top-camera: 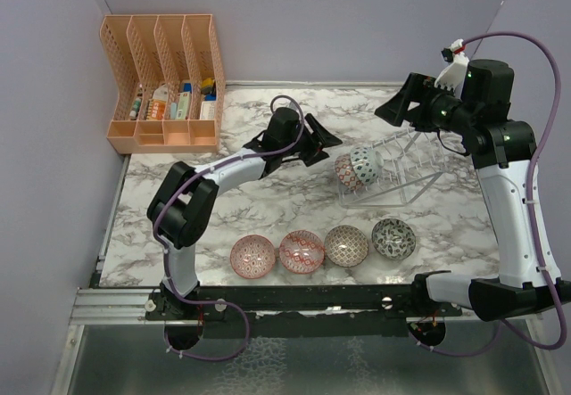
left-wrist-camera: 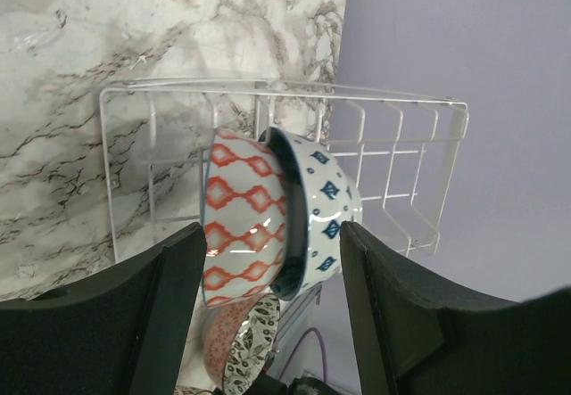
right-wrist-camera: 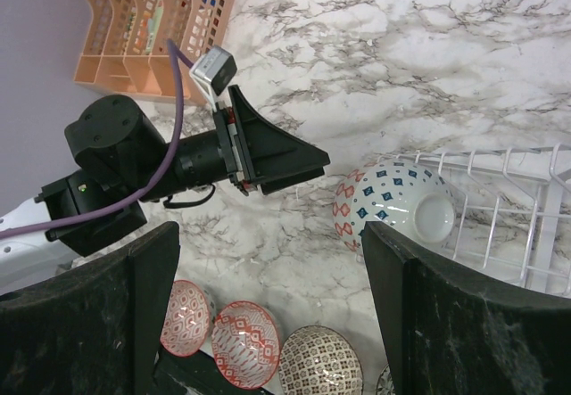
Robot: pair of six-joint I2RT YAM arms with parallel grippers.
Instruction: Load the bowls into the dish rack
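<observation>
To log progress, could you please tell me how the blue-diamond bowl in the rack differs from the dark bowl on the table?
The blue-diamond bowl stands on edge in the dish rack, beside a red-patterned bowl; the dark bowl sits mouth-up on the table. The blue-diamond bowl shows a white outside; the dark bowl a finely patterned inside. Both look equally small and round.

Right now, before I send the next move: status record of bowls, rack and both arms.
in rack: orange-red bowl, blue bowl, on edge, side by side, at left end of dish rack
on table: pink bowl, red bowl, brownish bowl, dark bowl, near-edge row
left fingers: open, empty, facing racked bowls
right fingers: open, empty, above rack
</observation>
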